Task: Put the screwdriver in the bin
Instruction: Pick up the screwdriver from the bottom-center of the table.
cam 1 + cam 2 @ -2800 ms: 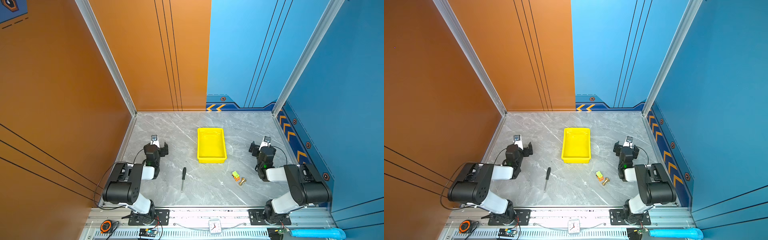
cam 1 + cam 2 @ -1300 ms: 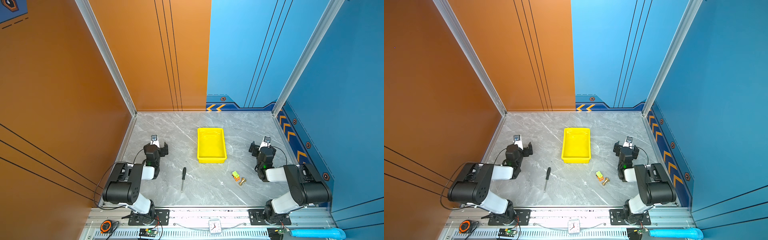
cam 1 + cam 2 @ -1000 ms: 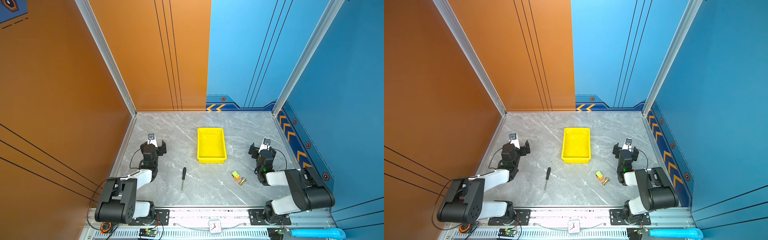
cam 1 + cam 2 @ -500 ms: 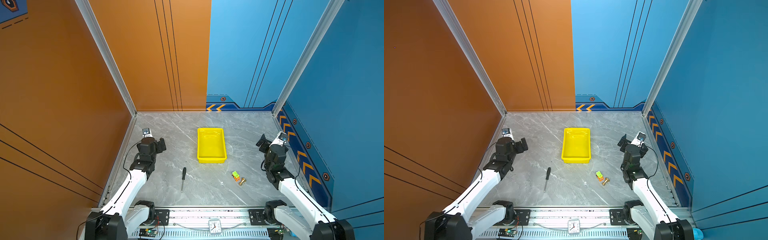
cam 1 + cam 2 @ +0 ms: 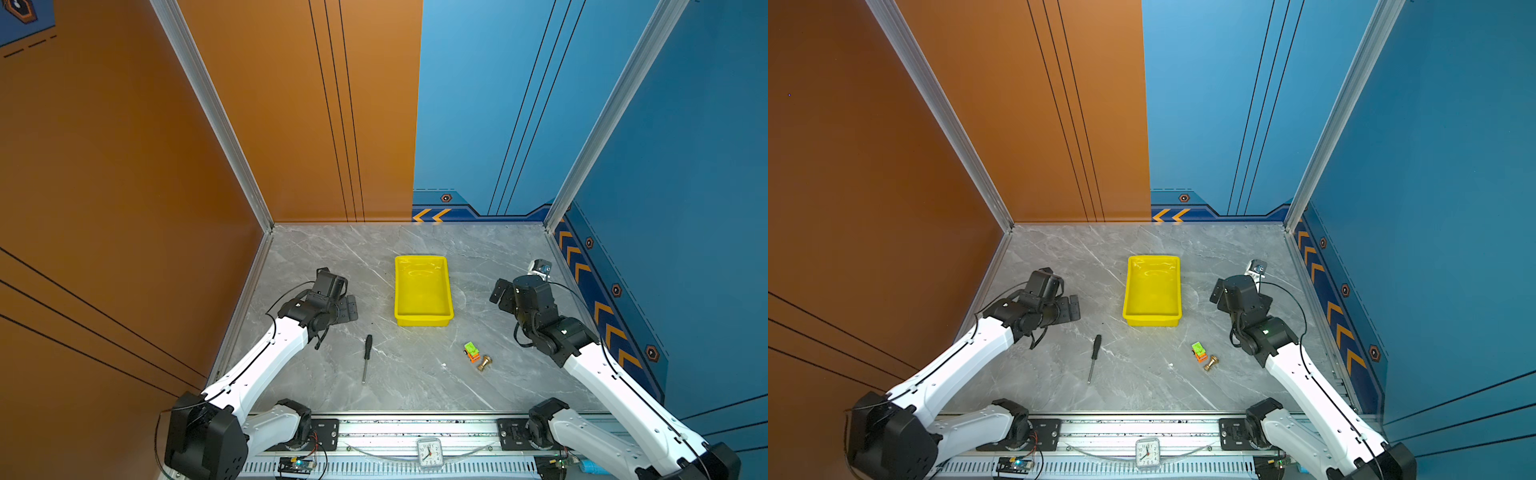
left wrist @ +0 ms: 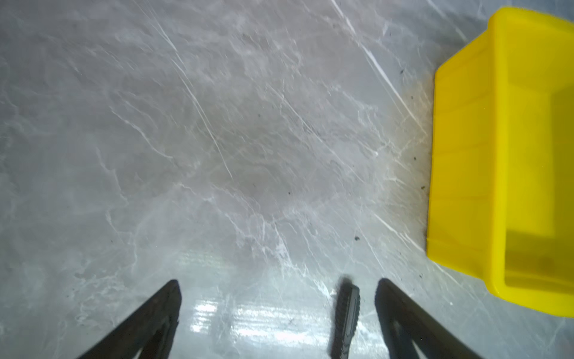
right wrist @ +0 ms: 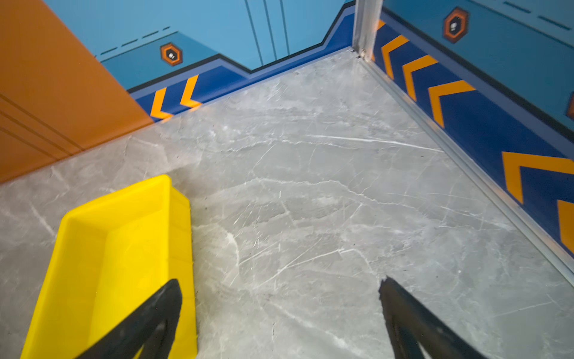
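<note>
The screwdriver lies flat on the grey marble table, on the robot's side of the yellow bin, as the left gripper hovers near its handle and the right gripper hangs beside the bin, both with jaws spread wide and empty

Both arms are unfolded and stretched forward; the left gripper and right gripper are brought nearer the bin.
</note>
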Available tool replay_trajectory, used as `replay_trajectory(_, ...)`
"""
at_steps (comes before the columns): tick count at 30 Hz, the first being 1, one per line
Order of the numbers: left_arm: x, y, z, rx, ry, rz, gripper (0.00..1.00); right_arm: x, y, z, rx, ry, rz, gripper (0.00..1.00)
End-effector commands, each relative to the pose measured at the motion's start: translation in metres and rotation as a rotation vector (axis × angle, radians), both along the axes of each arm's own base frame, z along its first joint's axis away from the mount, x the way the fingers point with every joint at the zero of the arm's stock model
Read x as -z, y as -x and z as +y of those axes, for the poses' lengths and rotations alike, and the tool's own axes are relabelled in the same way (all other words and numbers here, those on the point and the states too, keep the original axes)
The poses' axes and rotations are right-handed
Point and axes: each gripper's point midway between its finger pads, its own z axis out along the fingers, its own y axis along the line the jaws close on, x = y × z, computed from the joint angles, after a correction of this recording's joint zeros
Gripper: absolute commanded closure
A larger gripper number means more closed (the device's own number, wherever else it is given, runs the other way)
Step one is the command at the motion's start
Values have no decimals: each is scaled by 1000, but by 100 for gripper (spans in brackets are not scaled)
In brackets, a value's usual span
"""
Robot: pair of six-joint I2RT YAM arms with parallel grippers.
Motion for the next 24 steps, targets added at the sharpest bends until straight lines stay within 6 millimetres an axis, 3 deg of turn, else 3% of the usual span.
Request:
replay_trajectory(1,8,23,-18,12,53,134,2,3,9,24,-127,73,71,0)
replay_trajectory(8,32,45,-49,71,34,289,0,3,18,67,-316,157,129,0)
replay_trajectory(14,44,45,-57,69,-28,333,0,19,34,105,-476,180,171,0)
replay_trajectory(20,61,44,-61,66,-75,381,0,31,45,123,-523,102,183,0)
replay_trajectory(21,57,36,-68,76,-68,367,0,31,46,125,-532,98,179,0)
replay_trajectory(24,70,36,-75,104,-84,414,0,37,49,125,-540,103,186,0)
